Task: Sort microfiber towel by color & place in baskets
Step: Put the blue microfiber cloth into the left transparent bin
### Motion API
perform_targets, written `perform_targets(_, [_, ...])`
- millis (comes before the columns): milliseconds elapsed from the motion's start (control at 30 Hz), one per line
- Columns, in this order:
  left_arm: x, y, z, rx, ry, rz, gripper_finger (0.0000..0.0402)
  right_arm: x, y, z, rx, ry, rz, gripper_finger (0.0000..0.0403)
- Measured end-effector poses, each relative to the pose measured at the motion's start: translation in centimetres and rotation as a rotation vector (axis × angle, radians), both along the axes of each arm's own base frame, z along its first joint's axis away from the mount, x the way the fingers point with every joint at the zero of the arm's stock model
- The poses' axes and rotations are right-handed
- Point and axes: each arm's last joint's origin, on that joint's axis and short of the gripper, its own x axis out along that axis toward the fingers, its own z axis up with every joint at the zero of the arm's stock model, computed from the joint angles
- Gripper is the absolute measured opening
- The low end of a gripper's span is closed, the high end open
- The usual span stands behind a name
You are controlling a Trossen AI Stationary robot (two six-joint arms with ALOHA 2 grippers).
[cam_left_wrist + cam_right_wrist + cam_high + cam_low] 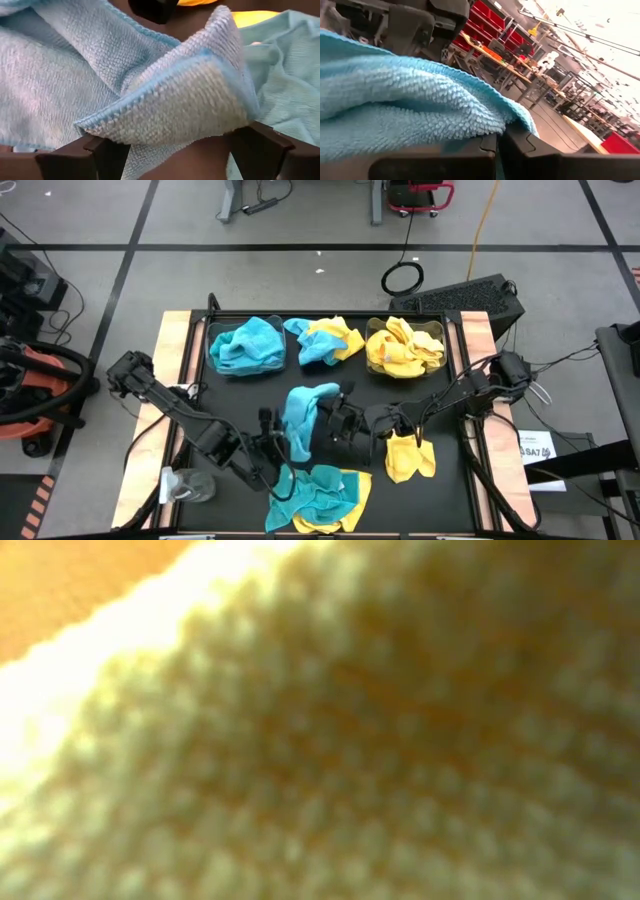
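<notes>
A teal-blue microfiber towel (303, 420) hangs over the middle of the table, with my right gripper (332, 420) shut on it. My left gripper (180, 150) is open just left of it; its fingers stand on either side of a folded corner (175, 100) of that towel. At the far edge, the left basket (213, 330) holds blue towels and the right basket (440, 330) holds yellow ones. Loose towels lie between the baskets (322, 340), near the front edge (320, 495) and, one yellow (410, 455), right of centre. A yellow towel (320, 740) fills the low view. My right gripper pinches the blue towel's bunched upper part (470, 127) between its two shut fingers, which come in level from the table's right. Several layers bulge out above the fingers. The rest hangs slack below, its lower end near the front pile. Whether my left gripper's open fingers (102, 152) touch the folded corner, I cannot tell.
Wooden rails (175, 380) run along the black mat's left and right sides. A clear round object (185, 485) stands at the near left. Bare mat shows left of centre, below the left basket (225, 395).
</notes>
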Motion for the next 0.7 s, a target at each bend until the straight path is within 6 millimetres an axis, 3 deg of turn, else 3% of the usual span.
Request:
perform_targets(333, [-1.8, -1.2, 0.6, 0.175, -0.088, 0.012, 0.0305, -0.8, 1.8, -0.2, -0.072, 0.064, -0.019, 0.0000])
perform_targets(700, [-1.7, 0.2, 1.6, 0.251, -0.164, 0.100, 0.0305, -1.9, 4.8, -0.9, -0.164, 0.145, 0.123, 0.0000])
